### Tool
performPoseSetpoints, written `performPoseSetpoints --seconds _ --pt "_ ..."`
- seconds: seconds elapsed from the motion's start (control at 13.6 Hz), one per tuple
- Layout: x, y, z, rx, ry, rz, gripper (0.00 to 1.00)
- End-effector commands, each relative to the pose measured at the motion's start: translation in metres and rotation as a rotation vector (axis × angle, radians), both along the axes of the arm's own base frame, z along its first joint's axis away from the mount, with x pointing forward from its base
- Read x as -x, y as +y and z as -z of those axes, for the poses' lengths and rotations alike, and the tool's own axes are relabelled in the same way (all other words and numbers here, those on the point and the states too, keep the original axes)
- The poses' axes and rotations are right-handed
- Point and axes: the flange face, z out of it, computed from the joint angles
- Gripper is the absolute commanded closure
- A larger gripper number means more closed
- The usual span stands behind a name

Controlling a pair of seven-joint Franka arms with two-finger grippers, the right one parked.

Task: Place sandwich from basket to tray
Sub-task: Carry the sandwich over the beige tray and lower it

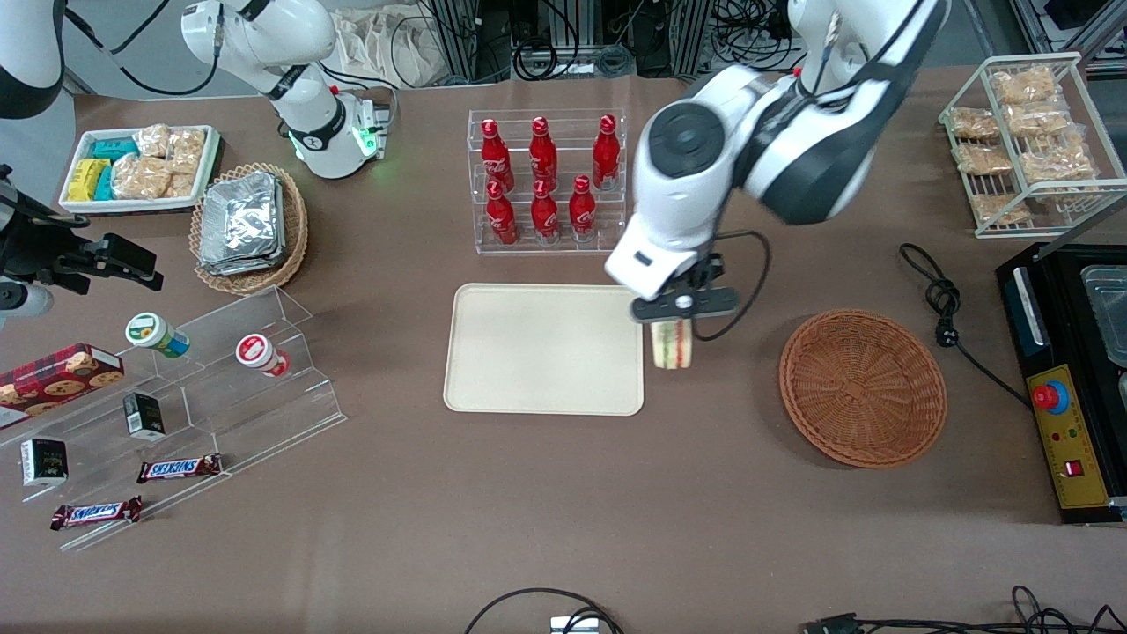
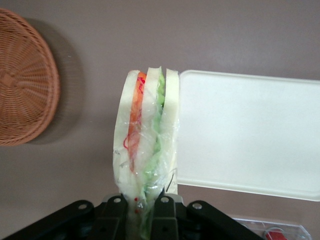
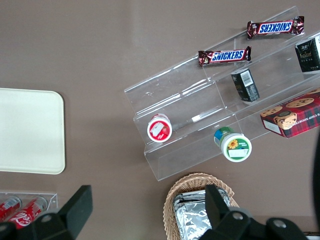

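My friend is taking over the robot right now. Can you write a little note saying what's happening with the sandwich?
Gripper: shut on the sandwich, holding it in the air just beside the tray's edge, between tray and basket.
Basket: nothing in it, toward the working arm's end of the table.
Tray: nothing on it yet.
Done: sandwich picked out of the basket and carried most of the way.
Left: move it over the tray, lower it, open the fingers.
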Motion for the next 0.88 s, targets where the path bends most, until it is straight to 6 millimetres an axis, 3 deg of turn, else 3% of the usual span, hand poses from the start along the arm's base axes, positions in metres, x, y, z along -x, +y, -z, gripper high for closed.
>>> performPoseSetpoints --seconds 0.0,0.15,0.22,0.51,0.81 --pt "-0.01 -0.021 0.036 0.011 0.002 0.02 1.0" --pt "-0.01 -0.031 0.065 0.035 0.01 0.037 1.0" --pt "-0.001 -0.039 0.076 0.038 0.01 0.057 1.0" --pt "0.026 -0.04 0.131 0.019 0.007 0.117 1.0" --pt "0.041 -0.04 0.162 0.019 0.0 0.153 1.0"
